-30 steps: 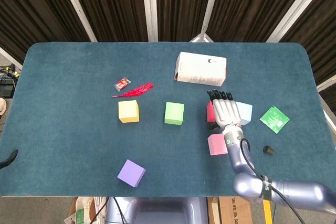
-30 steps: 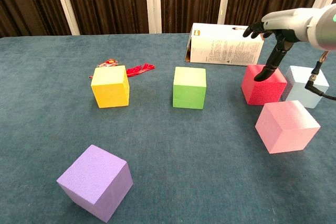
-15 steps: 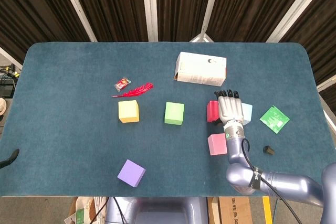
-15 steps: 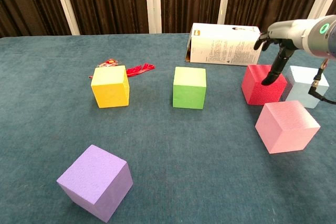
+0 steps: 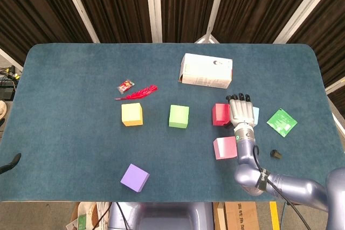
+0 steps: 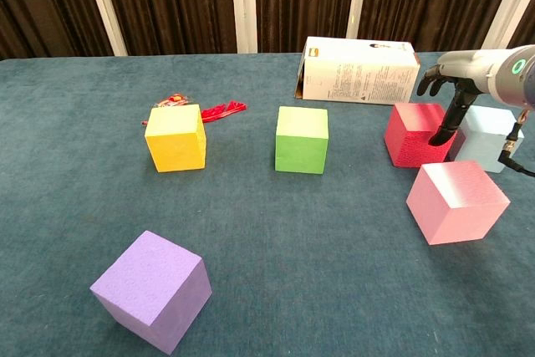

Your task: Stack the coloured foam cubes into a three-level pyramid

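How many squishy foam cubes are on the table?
6: yellow foam cube left, green foam cube middle, red foam cube, pale blue foam cube and pink foam cube right, purple foam cube nearest.

Cubes: yellow (image 6: pixel 175 137), green (image 6: pixel 302 140), red (image 6: pixel 414 134), pale blue, pink (image 6: pixel 456 201), purple (image 6: pixel 151 288).

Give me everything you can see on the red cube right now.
The red cube is a foam-looking block with a faintly textured matte surface, sitting flat and upright on the blue table. It lies right of the green cube, in front of the white box, beside the light blue cube. The right hand hovers at its right edge, one of its fingers pointing down there; contact is unclear.
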Action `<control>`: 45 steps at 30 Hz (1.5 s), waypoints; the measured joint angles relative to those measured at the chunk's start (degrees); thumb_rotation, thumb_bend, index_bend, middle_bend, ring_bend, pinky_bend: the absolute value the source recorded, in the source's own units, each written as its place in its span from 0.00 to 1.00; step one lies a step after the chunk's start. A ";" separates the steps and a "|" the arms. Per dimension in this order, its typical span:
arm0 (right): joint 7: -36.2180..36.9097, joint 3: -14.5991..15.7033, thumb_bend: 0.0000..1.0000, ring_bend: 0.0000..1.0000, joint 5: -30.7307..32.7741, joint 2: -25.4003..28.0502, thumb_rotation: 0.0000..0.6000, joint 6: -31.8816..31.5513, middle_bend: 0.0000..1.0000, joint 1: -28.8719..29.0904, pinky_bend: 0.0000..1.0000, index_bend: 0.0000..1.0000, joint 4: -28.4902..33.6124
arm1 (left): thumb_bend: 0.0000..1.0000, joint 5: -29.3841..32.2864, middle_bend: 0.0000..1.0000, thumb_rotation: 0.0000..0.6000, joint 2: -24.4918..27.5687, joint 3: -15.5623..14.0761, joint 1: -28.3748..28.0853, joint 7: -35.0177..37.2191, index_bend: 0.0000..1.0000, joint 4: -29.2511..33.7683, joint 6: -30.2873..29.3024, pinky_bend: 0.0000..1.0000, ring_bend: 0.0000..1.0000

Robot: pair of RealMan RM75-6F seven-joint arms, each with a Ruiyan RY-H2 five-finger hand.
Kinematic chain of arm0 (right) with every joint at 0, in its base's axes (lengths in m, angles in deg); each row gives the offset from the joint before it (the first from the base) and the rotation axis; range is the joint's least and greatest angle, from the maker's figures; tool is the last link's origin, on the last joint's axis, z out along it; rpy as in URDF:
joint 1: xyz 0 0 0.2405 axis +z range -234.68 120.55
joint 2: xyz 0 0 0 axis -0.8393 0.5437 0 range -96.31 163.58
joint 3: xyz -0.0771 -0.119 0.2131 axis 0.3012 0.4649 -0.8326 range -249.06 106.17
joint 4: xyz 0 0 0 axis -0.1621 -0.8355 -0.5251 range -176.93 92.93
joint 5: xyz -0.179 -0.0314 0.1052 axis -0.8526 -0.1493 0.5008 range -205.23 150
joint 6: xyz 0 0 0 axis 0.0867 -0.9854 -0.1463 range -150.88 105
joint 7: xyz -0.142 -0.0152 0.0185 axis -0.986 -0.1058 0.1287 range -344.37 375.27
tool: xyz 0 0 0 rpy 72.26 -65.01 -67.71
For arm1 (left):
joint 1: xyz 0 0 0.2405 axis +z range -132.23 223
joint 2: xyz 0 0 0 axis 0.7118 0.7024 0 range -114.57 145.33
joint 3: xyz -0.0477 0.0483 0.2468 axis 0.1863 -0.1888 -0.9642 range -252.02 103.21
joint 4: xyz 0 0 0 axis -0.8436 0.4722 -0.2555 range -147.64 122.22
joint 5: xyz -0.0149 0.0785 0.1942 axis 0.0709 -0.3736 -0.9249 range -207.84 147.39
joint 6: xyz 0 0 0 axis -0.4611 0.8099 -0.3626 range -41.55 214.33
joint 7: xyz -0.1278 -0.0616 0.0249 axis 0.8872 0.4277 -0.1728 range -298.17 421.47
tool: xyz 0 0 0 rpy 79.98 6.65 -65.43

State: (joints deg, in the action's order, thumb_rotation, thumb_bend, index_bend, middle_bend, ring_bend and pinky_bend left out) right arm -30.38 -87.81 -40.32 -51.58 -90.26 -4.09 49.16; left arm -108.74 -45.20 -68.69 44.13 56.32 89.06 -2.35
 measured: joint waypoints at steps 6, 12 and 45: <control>0.41 0.17 0.18 0.08 0.12 -1.22 1.00 1.86 0.24 -0.06 0.00 0.23 -2.82 | 0.31 0.60 0.00 1.00 -0.12 0.23 -0.09 -0.08 0.04 -0.03 0.20 0.00 0.00; 0.99 0.29 0.18 0.10 -0.19 -2.04 1.00 3.10 0.26 -0.23 0.00 0.24 -4.35 | 0.32 0.99 0.00 1.00 -0.39 0.34 -0.28 -0.44 0.04 -0.15 0.54 0.00 0.00; -0.88 -0.68 0.30 0.21 -1.92 -3.48 1.00 0.14 0.38 0.86 0.00 0.33 -3.39 | 0.32 2.52 0.00 1.00 -0.15 0.76 -0.56 0.24 0.04 0.12 1.46 0.00 0.00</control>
State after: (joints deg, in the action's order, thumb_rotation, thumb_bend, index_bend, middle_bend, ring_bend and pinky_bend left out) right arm -31.26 -88.49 -42.25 -55.06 -90.12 -3.23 45.77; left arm -106.22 -45.35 -67.93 43.56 56.56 89.18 -0.89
